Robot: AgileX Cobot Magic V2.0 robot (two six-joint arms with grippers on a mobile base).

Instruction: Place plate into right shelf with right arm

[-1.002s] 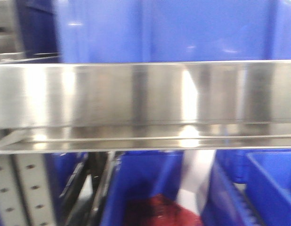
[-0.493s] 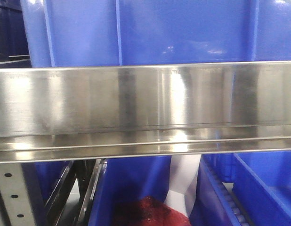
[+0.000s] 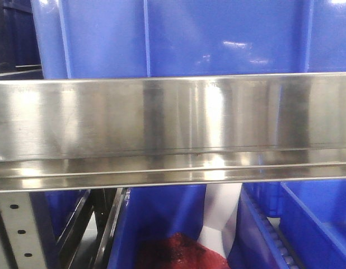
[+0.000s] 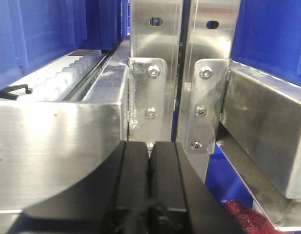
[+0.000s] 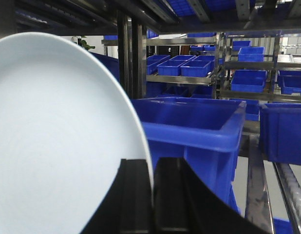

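Your plate [image 5: 58, 146], clenched by its rim alone in the right jaws, could have slipped or struck the bin [image 5: 189, 127]; left jaws pressed together, empty.

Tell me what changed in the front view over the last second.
The whole scene slid left in frame: the red contents and white sheet below the shelf rail shifted leftward and the blur cleared, so the camera moved, then nearly settled. The rail kept its height; the blue bin is unchanged.
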